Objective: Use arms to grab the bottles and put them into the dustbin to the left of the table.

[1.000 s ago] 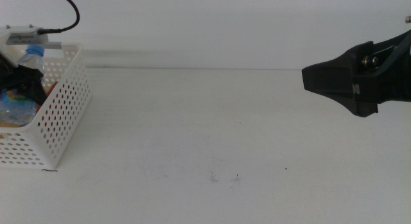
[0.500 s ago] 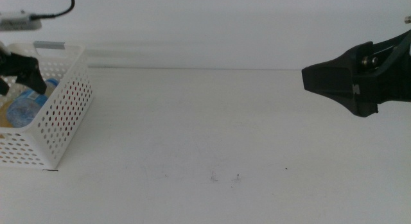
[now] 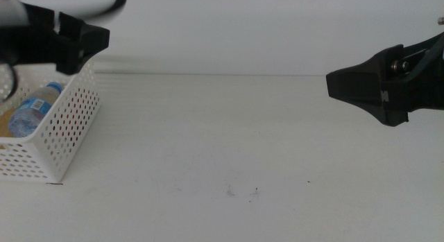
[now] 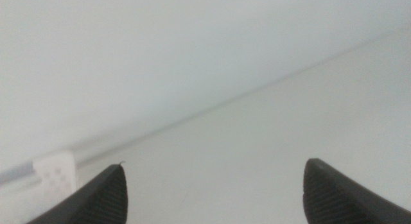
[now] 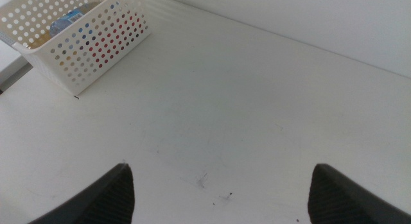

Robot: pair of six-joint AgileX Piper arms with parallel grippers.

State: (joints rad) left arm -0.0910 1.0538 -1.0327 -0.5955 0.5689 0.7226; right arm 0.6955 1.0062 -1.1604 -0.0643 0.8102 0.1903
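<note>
The white perforated dustbin stands at the table's left edge. A clear water bottle with a blue cap and label lies inside it, beside something yellow-brown. Red shows through the holes of the dustbin in the right wrist view, where a blue label also shows inside. My left gripper hovers above the dustbin's far rim. Its jaws are open in the left wrist view and hold nothing. My right gripper hangs at the right above the table, open and empty.
A few small dark specks mark the tabletop near the front. A corner of the dustbin shows in the left wrist view. A pale wall stands behind the table's far edge.
My left gripper let go of the water bottle, rose out of the dustbin and moved right. The bottle now lies in the dustbin. The right arm has not moved.
</note>
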